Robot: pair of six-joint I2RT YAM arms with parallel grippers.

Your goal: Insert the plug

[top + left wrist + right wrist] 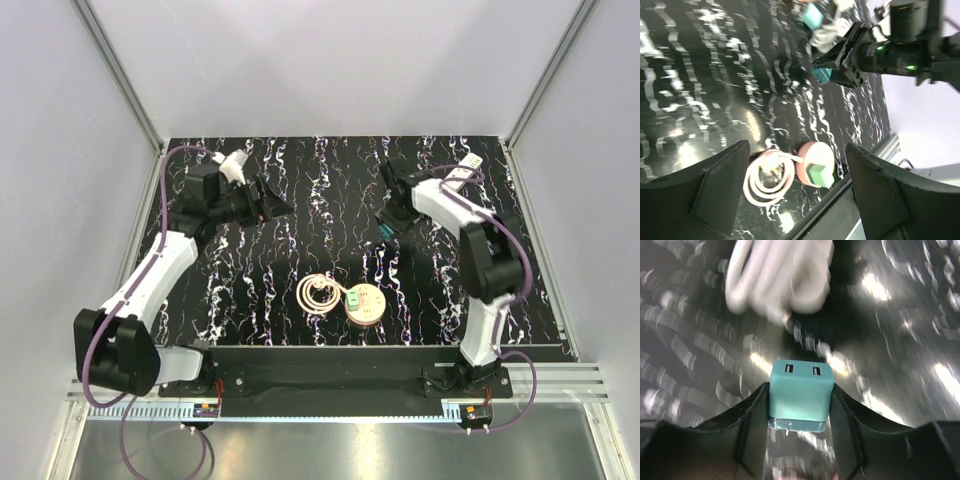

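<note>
My right gripper (390,222) is shut on a teal plug block (386,230) and holds it just above the black marbled table, right of the middle. In the right wrist view the teal plug block (801,392) sits between the fingers of the right gripper (800,387), its face with two slots turned toward the camera. A pink round socket disc (365,303) with a green block on top lies near the front edge, and a pink coiled cable (320,293) lies beside it. My left gripper (272,205) is open and empty at the back left. In the left wrist view the disc (812,160) and coil (767,177) show between the fingers of the left gripper (797,147), far below.
The right arm's black wrist (890,45) with the teal plug (822,75) shows in the left wrist view. A blurred white shape (780,275) fills the top of the right wrist view. A metal rail (330,355) borders the table's front edge, and white walls stand on three sides.
</note>
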